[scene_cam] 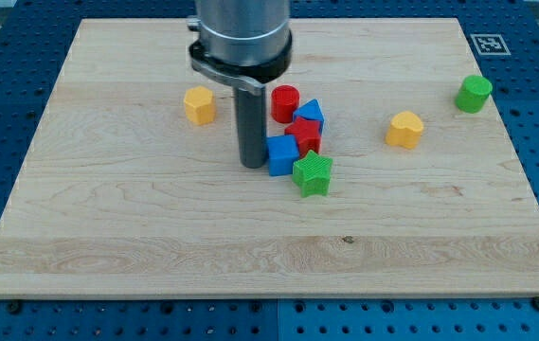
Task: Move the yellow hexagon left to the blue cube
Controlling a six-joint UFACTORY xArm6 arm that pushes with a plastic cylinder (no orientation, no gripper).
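The yellow hexagon [199,104] sits on the wooden board at the view's upper left of centre. The blue cube [282,155] lies near the middle of the board, in a tight cluster. My tip [253,165] stands just left of the blue cube, touching or nearly touching its left side. The yellow hexagon is up and to the left of my tip, well apart from it.
Clustered with the blue cube: a red cylinder [285,100], a second blue block [310,116], a red star-like block [303,134] and a green star [313,174]. A yellow heart-like block [404,129] lies to the right. A green cylinder [474,93] sits near the right edge.
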